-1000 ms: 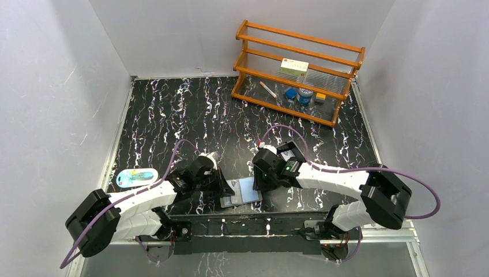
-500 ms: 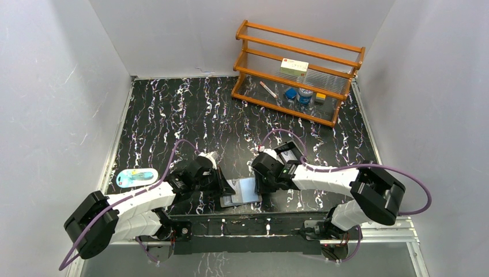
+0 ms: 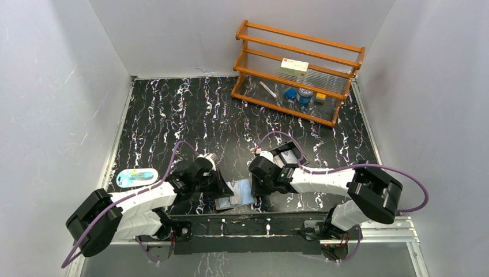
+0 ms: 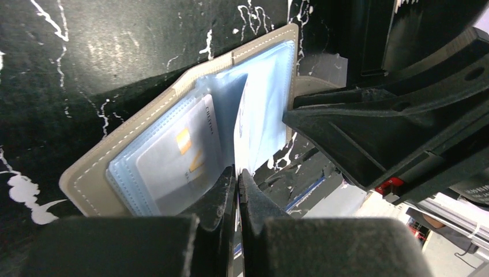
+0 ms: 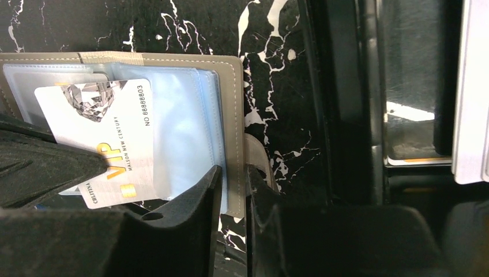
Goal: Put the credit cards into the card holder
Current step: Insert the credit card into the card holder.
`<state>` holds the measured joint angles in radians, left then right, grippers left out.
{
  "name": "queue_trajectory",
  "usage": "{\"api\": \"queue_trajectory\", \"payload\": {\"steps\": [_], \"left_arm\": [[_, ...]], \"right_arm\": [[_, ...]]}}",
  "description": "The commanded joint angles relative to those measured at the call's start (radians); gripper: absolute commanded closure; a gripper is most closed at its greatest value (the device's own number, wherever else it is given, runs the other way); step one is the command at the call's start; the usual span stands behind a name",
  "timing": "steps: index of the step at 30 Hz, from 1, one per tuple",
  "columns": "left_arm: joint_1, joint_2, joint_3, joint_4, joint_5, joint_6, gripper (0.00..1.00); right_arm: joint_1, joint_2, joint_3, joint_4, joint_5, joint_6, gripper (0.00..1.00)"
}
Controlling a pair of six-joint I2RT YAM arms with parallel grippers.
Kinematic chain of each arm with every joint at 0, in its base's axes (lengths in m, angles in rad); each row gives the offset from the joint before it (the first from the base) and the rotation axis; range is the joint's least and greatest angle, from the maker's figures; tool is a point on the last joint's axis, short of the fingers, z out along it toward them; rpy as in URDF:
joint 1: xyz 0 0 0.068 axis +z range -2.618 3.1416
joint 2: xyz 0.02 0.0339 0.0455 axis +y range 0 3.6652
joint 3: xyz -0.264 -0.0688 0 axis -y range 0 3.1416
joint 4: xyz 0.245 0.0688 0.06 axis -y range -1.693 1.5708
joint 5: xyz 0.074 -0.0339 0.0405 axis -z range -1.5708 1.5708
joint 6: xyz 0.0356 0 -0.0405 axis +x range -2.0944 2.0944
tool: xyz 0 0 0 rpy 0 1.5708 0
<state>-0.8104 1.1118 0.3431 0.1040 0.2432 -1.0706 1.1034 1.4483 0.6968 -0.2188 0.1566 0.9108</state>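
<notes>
Card pinched in left claw (image 4: 237, 172).

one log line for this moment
phase: loading card | left gripper: shut on card | right gripper: jaws narrow at holder edge, grip unclear | card: tilted, on open holder

Plain grey-white walls (image 3: 173, 34) enclose a black tabletop (image 3: 173, 109) veined in white. Well beyond the right gripper (image 3: 258, 188), toward the back-right corner, stands a wooden rack (image 3: 302, 37). Lighting is even and soft.
</notes>
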Motion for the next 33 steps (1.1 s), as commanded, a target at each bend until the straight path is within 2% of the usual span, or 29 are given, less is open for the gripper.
{"api": "queue_trajectory", "payload": {"steps": [1,8,14,23,33], "left_arm": [[0.007,0.000,0.038,-0.138,-0.072,0.041,1.00],[0.017,-0.026,0.058,-0.233,-0.099,0.072,1.00],[0.017,-0.002,0.069,-0.299,-0.100,0.032,1.00],[0.017,-0.015,0.069,-0.312,-0.077,-0.013,1.00],[0.018,-0.004,0.036,-0.251,-0.028,-0.083,1.00]], "right_arm": [[0.021,0.038,-0.014,-0.002,-0.003,0.016,0.74],[0.020,0.026,-0.021,-0.007,0.008,0.023,0.74],[0.021,0.029,-0.019,-0.010,0.012,0.023,0.74],[0.021,0.035,-0.013,-0.010,0.012,0.025,0.75],[0.021,0.038,-0.011,-0.010,0.012,0.025,0.75]]}}
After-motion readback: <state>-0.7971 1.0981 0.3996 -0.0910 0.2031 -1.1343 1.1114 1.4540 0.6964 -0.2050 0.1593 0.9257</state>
